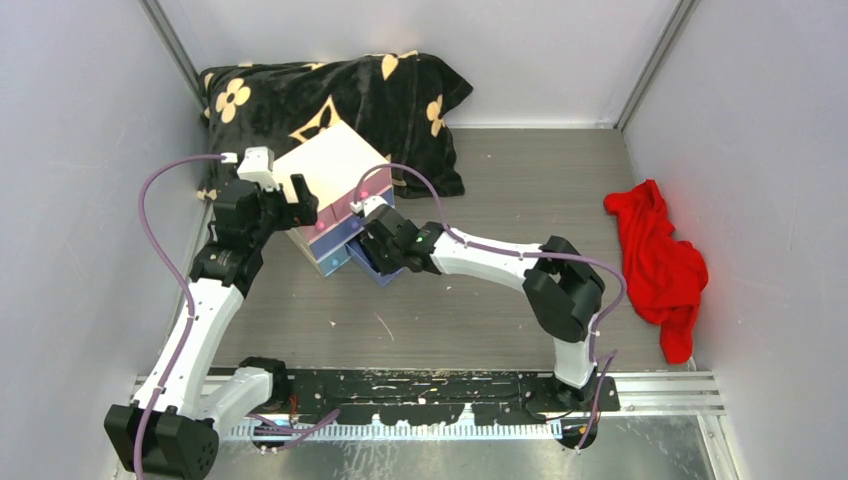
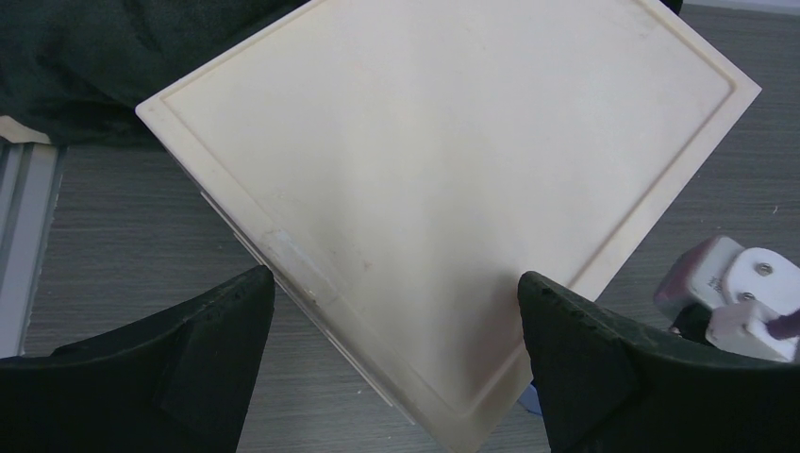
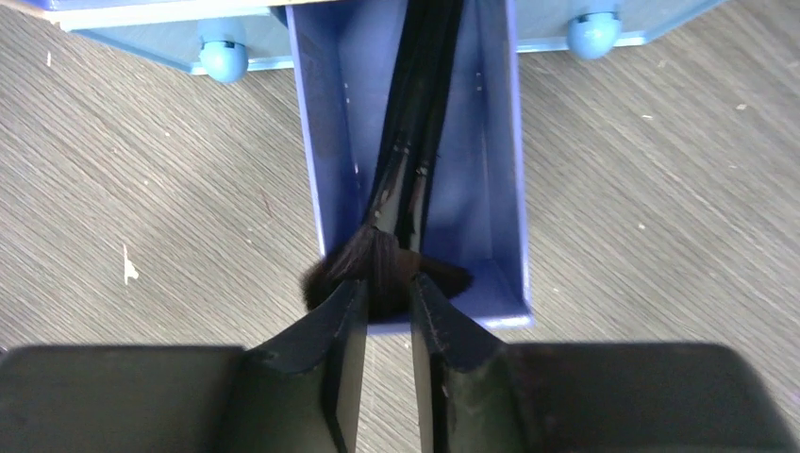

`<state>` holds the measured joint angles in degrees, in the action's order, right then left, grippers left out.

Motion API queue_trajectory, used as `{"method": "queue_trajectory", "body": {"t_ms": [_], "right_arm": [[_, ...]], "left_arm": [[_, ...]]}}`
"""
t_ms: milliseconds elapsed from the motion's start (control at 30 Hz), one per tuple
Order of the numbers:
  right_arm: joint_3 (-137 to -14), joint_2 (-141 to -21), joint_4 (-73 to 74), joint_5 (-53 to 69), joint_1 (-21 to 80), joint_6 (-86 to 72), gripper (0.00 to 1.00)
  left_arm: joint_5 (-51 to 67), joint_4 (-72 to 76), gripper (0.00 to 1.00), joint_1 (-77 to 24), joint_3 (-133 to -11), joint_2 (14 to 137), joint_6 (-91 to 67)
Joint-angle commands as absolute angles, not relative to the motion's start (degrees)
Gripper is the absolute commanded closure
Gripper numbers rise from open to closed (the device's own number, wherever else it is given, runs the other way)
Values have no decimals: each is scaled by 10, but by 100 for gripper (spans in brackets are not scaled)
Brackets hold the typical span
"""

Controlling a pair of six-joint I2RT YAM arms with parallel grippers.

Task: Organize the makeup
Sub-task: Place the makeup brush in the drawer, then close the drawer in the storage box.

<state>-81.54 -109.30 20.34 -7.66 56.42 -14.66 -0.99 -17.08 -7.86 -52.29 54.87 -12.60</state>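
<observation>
Two black-handled brushes (image 3: 420, 94) lie side by side in a pulled-out blue drawer (image 3: 491, 189) of the white chest (image 1: 330, 165). Their dark bristles (image 3: 330, 274) spill over the drawer's near end. My right gripper (image 3: 389, 283) is at that end, its fingers nearly together around the middle of the bristle tuft. My left gripper (image 2: 396, 283) is wide open and empty, hovering over the near corner of the chest's top (image 2: 443, 170). In the top view the left gripper (image 1: 300, 190) is at the chest's left side and the right gripper (image 1: 375, 245) at its front. No other makeup is in view.
A black cushion with cream flowers (image 1: 330, 90) lies behind the chest against the back wall. A red cloth (image 1: 660, 260) lies at the right by the wall. Two blue drawer knobs (image 3: 222, 57) flank the open drawer. Grey walls enclose the wooden table.
</observation>
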Motion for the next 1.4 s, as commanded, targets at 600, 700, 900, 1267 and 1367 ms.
{"method": "queue_trajectory", "body": {"t_ms": [600,700,900,1267,1367], "right_arm": [[-517,-838,2,-160,566,-113,82],[-483,-833,-34,-149,566,-115,89],[-475,-864,-85,-130,567,-113,92],[-459,-949,-268,-74,563,-131,99],[-466,-968,-285,-71,562,-135,99]], "left_arm": [[-25,-172,0,-80,-529,549,-113],[-25,-174,0,-79,-530,549,-113],[-30,-176,0,-79,-530,550,-109],[-32,-172,0,-79,-524,554,-108],[-33,-171,0,-79,-523,555,-109]]}}
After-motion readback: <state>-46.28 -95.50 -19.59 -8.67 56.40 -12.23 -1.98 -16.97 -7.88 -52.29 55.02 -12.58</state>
